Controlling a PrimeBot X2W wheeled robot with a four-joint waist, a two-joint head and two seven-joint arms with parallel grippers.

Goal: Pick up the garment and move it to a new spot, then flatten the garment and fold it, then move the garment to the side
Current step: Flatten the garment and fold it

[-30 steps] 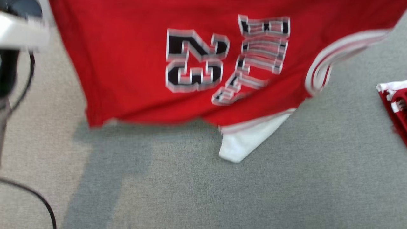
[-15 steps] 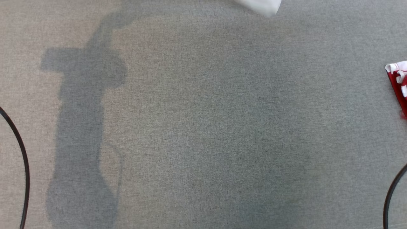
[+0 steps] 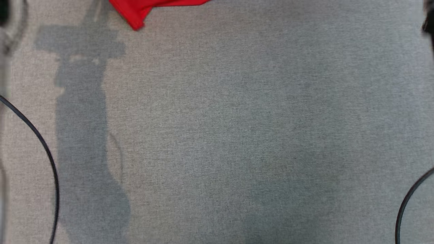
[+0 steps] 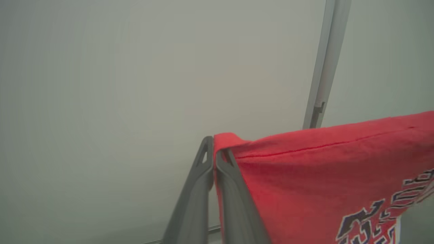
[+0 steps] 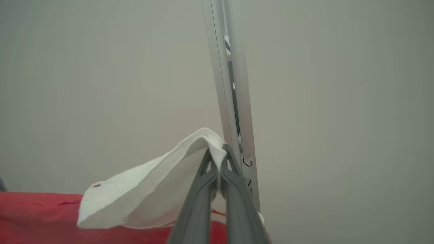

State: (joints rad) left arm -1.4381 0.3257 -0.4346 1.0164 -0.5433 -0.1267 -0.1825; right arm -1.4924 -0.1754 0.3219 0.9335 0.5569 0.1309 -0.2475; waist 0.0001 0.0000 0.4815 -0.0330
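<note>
The garment (image 3: pixel 142 8) is a red jersey with black-and-white lettering and white trim. In the head view just a red corner of it hangs in at the top left, above the grey cloth surface (image 3: pixel 237 135). In the left wrist view my left gripper (image 4: pixel 213 149) is shut on a red hem corner of the garment (image 4: pixel 305 169), which stretches away to the right. In the right wrist view my right gripper (image 5: pixel 217 156) is shut on a white flap of the garment (image 5: pixel 145 193), with red cloth (image 5: pixel 40 213) below it. Both grippers hold it up in the air.
Black cables curve over the surface at the left (image 3: pixel 44 149) and right (image 3: pixel 407 200) edges. An arm's shadow (image 3: pixel 81 118) falls on the left side. Behind the grippers stand a pale wall and a metal post (image 4: pixel 325 61) (image 5: pixel 230 84).
The head view has shifted. The garment covered its top a second ago, then showed a white tip, and now shows a red corner. The red-and-white cloth at the right edge has left the picture.
</note>
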